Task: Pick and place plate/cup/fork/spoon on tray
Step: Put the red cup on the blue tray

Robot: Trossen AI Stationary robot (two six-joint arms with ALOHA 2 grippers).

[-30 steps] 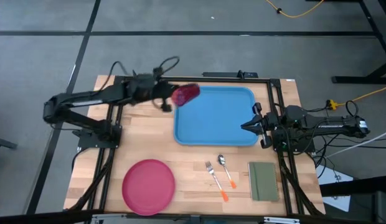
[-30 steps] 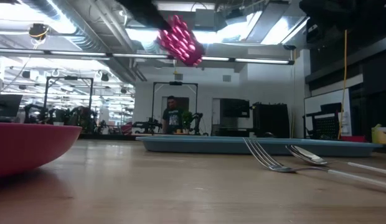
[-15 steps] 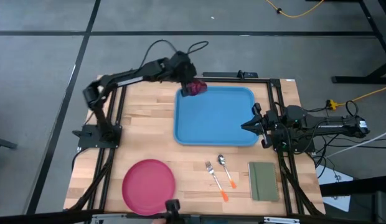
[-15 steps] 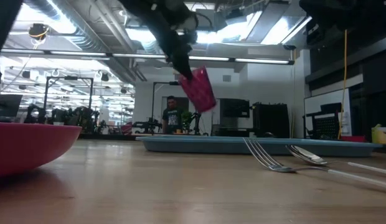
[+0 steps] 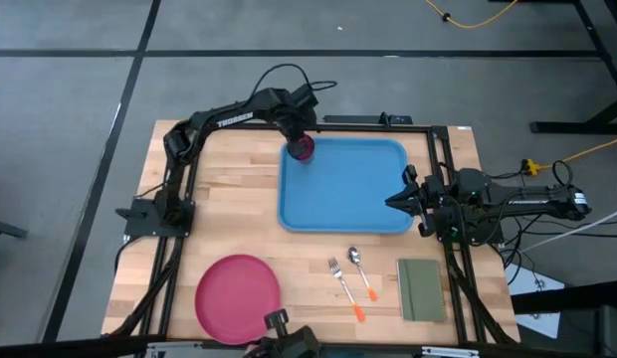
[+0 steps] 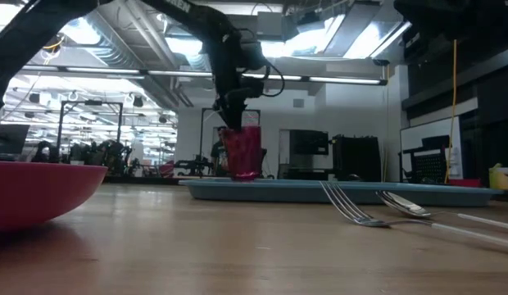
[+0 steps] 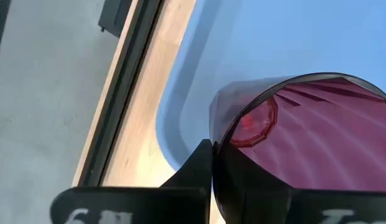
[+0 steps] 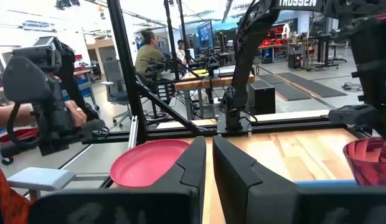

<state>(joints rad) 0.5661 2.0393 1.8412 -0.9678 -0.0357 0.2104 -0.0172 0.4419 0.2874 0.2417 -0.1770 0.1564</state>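
Observation:
My left gripper [image 5: 300, 132] is shut on the dark magenta cup [image 5: 303, 148] over the far left corner of the blue tray [image 5: 348, 189]. In the low view the cup [image 6: 240, 152] stands upright, its base at the level of the tray's rim [image 6: 336, 190]. My right gripper [image 5: 391, 202] is shut and empty at the tray's right edge. The pink-red plate [image 5: 237, 296], the fork [image 5: 338, 274] and the spoon [image 5: 360, 266] lie on the wood near the table's near edge. My left gripper holds the cup by its rim wall [image 7: 219, 144], coming from above and pointing down. One finger [image 7: 199, 167] is outside the wall; a dark shape behind the clear wall looks like the other finger inside. The cup hangs upright, mouth up; whether its base touches the tray floor I cannot tell.
An olive-green pad [image 5: 420, 288] lies at the near right, beside the spoon. A person with a dark hand-held device [image 8: 47, 115] stands past the table's near edge; part of it shows in the high view [image 5: 279, 333]. The metal frame [image 5: 428, 129] borders the tray.
My left gripper has swung from the table's far left toward the tray and gone down over its far left corner. The cup, first lying sideways high in the air, has turned upright and come down to the tray's rim level. The right arm has kept still.

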